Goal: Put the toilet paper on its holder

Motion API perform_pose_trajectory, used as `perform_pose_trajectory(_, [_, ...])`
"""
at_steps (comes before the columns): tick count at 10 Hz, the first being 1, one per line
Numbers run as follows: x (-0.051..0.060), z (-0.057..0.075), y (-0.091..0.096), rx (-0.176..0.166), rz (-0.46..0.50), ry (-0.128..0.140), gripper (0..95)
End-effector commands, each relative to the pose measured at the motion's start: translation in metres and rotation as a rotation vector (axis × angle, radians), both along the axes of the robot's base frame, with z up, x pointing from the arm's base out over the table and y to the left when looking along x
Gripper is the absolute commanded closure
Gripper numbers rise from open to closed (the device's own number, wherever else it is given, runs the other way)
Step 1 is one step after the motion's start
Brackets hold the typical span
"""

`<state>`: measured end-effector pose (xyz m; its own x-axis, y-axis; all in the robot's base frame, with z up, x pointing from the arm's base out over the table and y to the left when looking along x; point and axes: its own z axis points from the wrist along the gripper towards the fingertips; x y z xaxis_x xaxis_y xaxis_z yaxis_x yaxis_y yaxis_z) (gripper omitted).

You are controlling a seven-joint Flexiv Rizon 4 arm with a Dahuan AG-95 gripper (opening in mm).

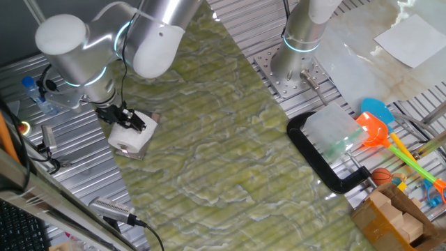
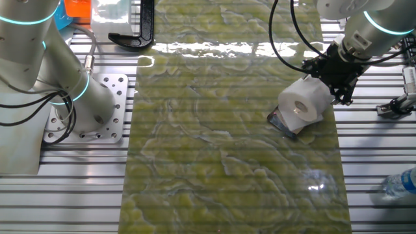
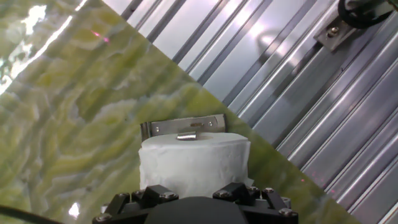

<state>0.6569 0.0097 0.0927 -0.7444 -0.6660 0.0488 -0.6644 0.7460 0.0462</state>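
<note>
The toilet paper (image 2: 302, 104) is a white roll with its core hole facing sideways, at the edge of the green mat. It also shows in both fixed views (image 1: 131, 136) and fills the bottom of the hand view (image 3: 194, 162). My gripper (image 2: 329, 79) reaches it from the metal-table side, and its black fingers (image 3: 149, 194) sit on both sides of the roll, wide open. The holder (image 3: 183, 127), a shiny metal plate with a small peg, lies flat just beyond the roll. Its corner shows under the roll (image 2: 281, 123).
A black C-shaped clamp (image 1: 313, 153) lies at the mat's far side, next to a second arm's base (image 1: 300, 63). A water bottle (image 2: 400, 185) lies on the ribbed metal table. Orange and blue toys (image 1: 376, 125), a cardboard box (image 1: 390, 213) and a white sheet (image 1: 411, 38) are nearby.
</note>
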Motion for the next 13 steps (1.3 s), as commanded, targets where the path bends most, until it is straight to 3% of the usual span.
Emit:
perform_pose_trajectory(1, [-0.001,0.005,0.001,0.0,0.002,0.003,0.0])
perform_pose_trajectory(5, [-0.005,0.028,0.003,-0.005,0.001,0.017,0.0])
perform_pose_trajectory(7, [-0.01,0.032,-0.002,-0.025,-0.013,0.016,0.0])
perform_pose_trajectory(9, [-0.017,0.035,-0.008,-0.022,-0.018,0.009,0.0])
perform_pose_trajectory(10, [-0.023,0.04,-0.012,-0.026,-0.037,0.008,19.0])
perform_pose_trajectory(13, [-0.041,0.052,-0.024,-0.036,-0.085,0.003,19.0])
